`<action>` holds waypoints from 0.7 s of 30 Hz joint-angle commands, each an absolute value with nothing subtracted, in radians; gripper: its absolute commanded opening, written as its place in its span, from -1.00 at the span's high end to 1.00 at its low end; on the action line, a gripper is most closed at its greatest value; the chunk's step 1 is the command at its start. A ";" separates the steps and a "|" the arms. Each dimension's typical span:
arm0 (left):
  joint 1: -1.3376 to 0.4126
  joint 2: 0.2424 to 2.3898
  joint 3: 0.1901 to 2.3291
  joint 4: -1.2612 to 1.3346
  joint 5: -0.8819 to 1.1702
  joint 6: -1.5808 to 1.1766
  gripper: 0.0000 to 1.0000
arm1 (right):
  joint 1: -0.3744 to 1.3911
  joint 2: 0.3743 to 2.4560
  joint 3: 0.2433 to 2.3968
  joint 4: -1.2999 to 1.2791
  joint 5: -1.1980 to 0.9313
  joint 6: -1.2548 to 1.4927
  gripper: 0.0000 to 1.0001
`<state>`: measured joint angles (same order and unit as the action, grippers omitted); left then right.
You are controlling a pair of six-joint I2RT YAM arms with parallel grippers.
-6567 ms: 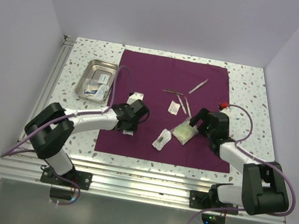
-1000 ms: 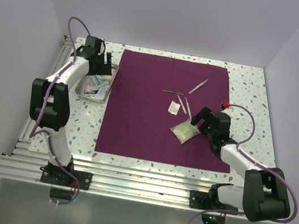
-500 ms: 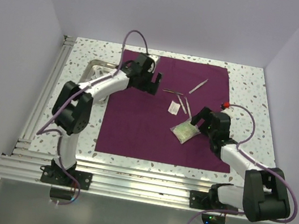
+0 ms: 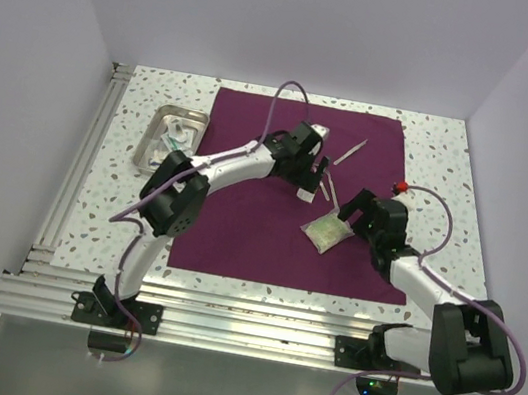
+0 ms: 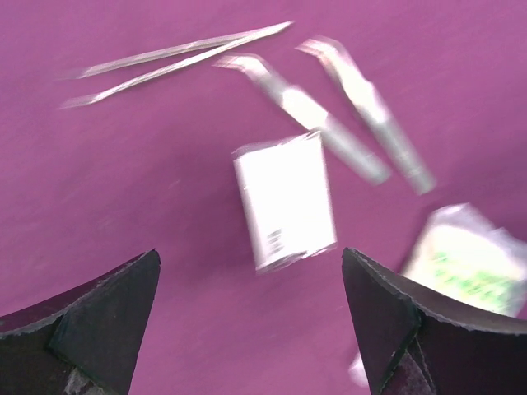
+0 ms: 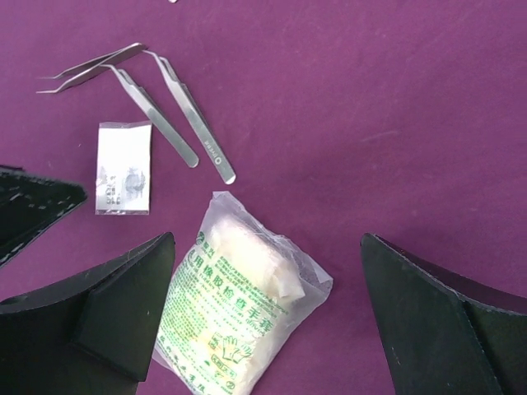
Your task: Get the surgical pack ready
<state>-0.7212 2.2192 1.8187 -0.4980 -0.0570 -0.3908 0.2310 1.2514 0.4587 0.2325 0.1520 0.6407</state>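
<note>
A: Swinging in over the white sachet [image 5: 284,202]! Your left fingers [image 5: 90,325] were at the steel tray [image 4: 179,110] a second ago. Now they have crossed the purple cloth [image 4: 239,224] and hang above the sachet, spread wide with nothing between them.

B: That empty return suggests your last drop went in. Two packets that lay on the near half of the cloth a few seconds back are gone, and white packets show in the tray.

A: So you're ferrying loose items across. What's left out?

B: The sachet, the straight tweezers [image 5: 173,62], three bent-tip tweezers [image 5: 329,136] just beside it, and the glove packet [image 6: 239,304]. Your right fingers [image 6: 99,304] stand wide apart either side of that packet, holding nothing. That arm has hardly moved.

A: And the pack itself?

B: Not a pack yet, I'd say. The cloth lies spread flat in the middle of the tabletop [image 4: 433,155]. The tray sits unwrapped just beside the cloth's far-left corner. Loading looks about half done and wrapping hasn't begun.

A: Surface?

B: Speckled white tabletop, aluminium rails [image 4: 255,313] along the near edge, plain pale walls on three sides. Your left wrist view is smeared, so ease off before you close on that thin sachet.
</note>
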 commanded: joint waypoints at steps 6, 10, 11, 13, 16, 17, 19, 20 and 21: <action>-0.801 2.341 2.039 -0.577 -0.135 -0.436 -0.82 | 0.236 1.195 0.445 0.241 0.207 0.669 -0.96; -0.816 2.364 2.069 -0.586 -0.176 -0.439 -0.76 | 0.238 1.184 0.437 0.244 0.219 0.681 -0.96; -0.821 2.367 2.077 -0.586 -0.181 -0.440 -0.72 | 0.238 1.181 0.436 0.244 0.219 0.684 -0.96; -0.822 2.381 2.085 -0.592 -0.204 -0.442 -0.70 | 0.238 1.177 0.434 0.242 0.225 0.686 -0.96; -0.825 2.388 2.094 -0.598 -0.245 -0.449 -0.69 | 0.238 1.172 0.431 0.242 0.227 0.687 -0.97; -0.825 2.388 2.091 -0.598 -0.258 -0.451 -0.69 | 0.236 1.173 0.431 0.242 0.227 0.687 -0.97; -0.825 2.385 2.083 -0.586 -0.276 -0.453 -0.69 | 0.238 1.173 0.433 0.242 0.225 0.686 -0.97; -0.825 2.384 2.080 -0.581 -0.279 -0.453 -0.70 | 0.238 1.175 0.433 0.242 0.224 0.687 -0.97; -0.825 2.388 2.079 -0.577 -0.276 -0.453 -0.70 | 0.238 1.177 0.434 0.242 0.225 0.686 -0.97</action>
